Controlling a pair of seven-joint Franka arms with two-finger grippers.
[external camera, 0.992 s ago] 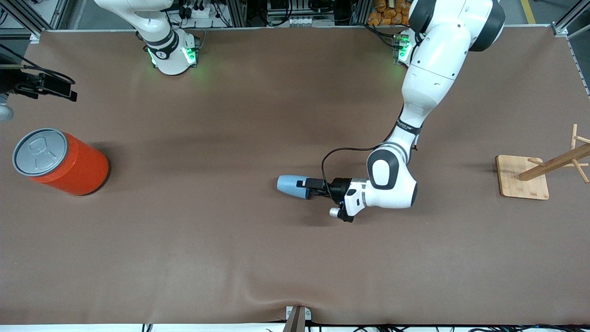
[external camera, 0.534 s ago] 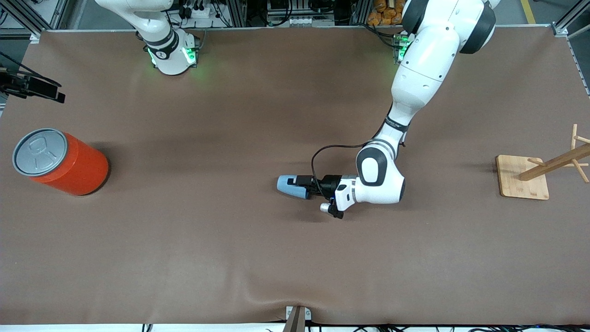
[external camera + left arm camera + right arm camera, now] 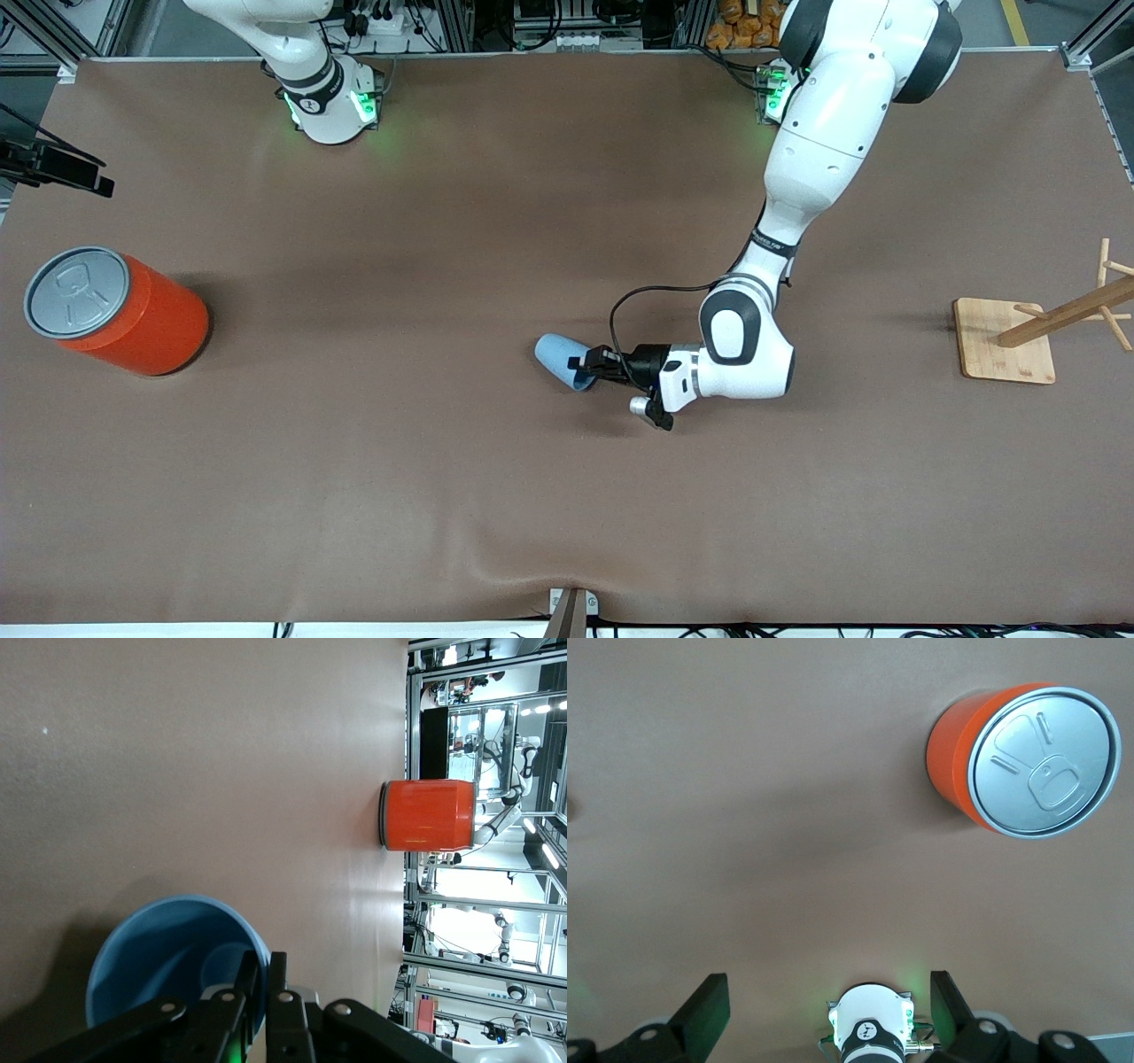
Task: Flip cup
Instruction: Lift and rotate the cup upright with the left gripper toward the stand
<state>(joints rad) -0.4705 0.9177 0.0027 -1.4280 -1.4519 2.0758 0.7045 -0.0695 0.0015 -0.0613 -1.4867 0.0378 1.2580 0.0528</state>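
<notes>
The light-blue cup [image 3: 555, 356] is near the middle of the table, tilted, with its rim pinched in my left gripper [image 3: 585, 365]. In the left wrist view one finger sits inside the cup [image 3: 168, 966] and the other outside its wall, so my left gripper [image 3: 263, 979] is shut on the rim. The cup's open mouth faces that wrist camera. My right gripper [image 3: 66, 168] hangs open and empty over the table's edge at the right arm's end, above the orange can; its fingers [image 3: 704, 1010] stand wide apart.
A large orange can [image 3: 115, 310] with a grey pull-tab lid stands upright at the right arm's end; it shows in both wrist views [image 3: 428, 815] [image 3: 1028, 757]. A wooden peg rack [image 3: 1036, 332] stands at the left arm's end. The brown table [image 3: 399, 496] lies open round the cup.
My left gripper has closed in on the lying cup, gripped its rim and turned, tilting the cup. My right gripper has drifted a little toward the table's edge.
</notes>
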